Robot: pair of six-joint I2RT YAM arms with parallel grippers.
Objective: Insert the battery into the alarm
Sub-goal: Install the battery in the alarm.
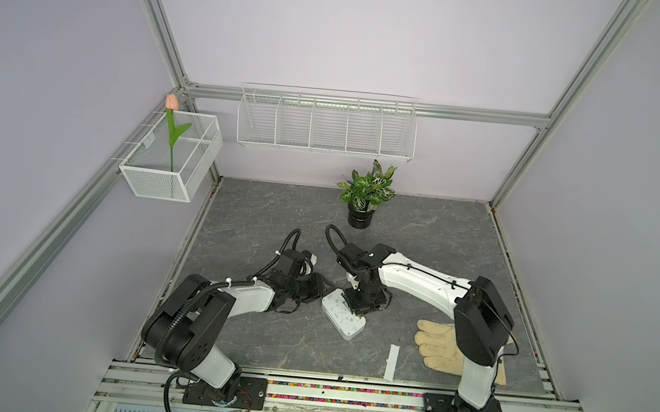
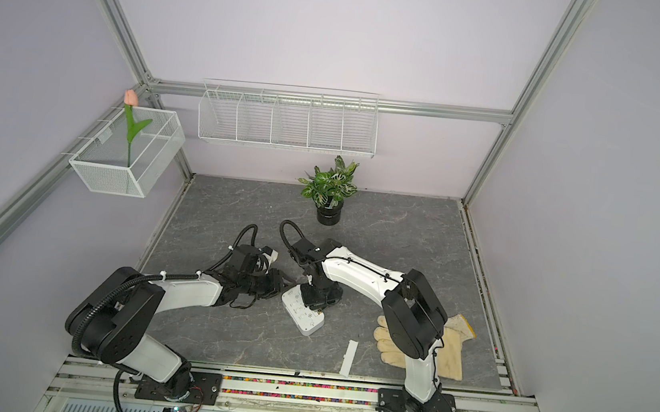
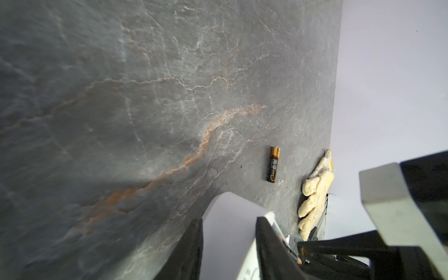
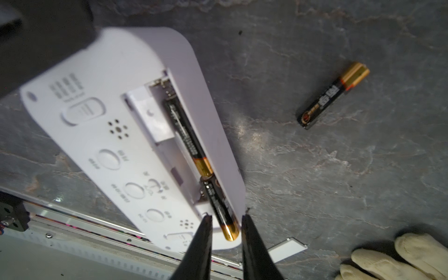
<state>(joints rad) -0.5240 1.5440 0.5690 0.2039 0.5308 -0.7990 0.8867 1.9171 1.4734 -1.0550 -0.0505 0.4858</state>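
Note:
The white alarm point(image 1: 344, 315) point(image 2: 303, 312) lies back-up on the grey table. My left gripper point(image 3: 229, 219) is shut on one end of it. In the right wrist view its battery bay is uncovered. One battery point(image 4: 185, 135) lies seated in the bay. A second battery point(image 4: 219, 211) rests at a slant, with its far end in the bay and its gold end sticking out. My right gripper point(image 4: 226, 217) stands open around that gold end, with a thin gap on each side. A third battery point(image 4: 333, 94) point(image 3: 273, 163) lies loose on the table beside the alarm.
A cream work glove point(image 1: 441, 346) point(image 4: 400, 257) lies at the front right under my right arm. A thin white plastic strip point(image 1: 391, 362) point(image 4: 287, 248) sits near the front edge. A potted plant point(image 1: 365, 196) stands at the back, and wire baskets point(image 1: 326, 125) hang on the walls.

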